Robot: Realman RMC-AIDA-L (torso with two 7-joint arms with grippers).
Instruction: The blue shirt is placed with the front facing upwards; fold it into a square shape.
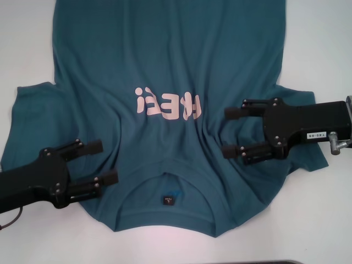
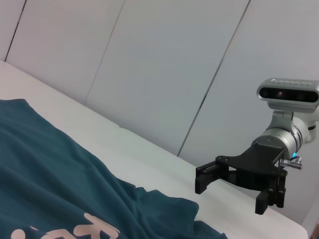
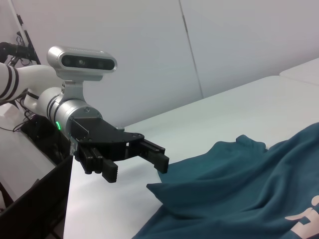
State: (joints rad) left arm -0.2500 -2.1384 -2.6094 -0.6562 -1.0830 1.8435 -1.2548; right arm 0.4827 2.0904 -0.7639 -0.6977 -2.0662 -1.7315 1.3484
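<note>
1. Teal-blue cotton fills my head view: the blue shirt [image 1: 165,99] lies spread, front up, on the white table [image 1: 319,44], collar [image 1: 168,184] nearest me with a small black neck label [image 1: 169,200], pale pink chest print [image 1: 168,103] above it
2. My left gripper [image 1: 106,160] hovers over the shirt's shoulder beside the collar, fingers spread, holding nothing
3. My right gripper [image 1: 229,131] sits over the opposite shoulder near the print, fingers likewise apart and empty
4. Both sleeves lie out to the sides, slightly rumpled

The blue shirt [image 1: 165,71] is dark teal with pale pink lettering [image 1: 168,103] and a black neck label [image 1: 169,200].
</note>
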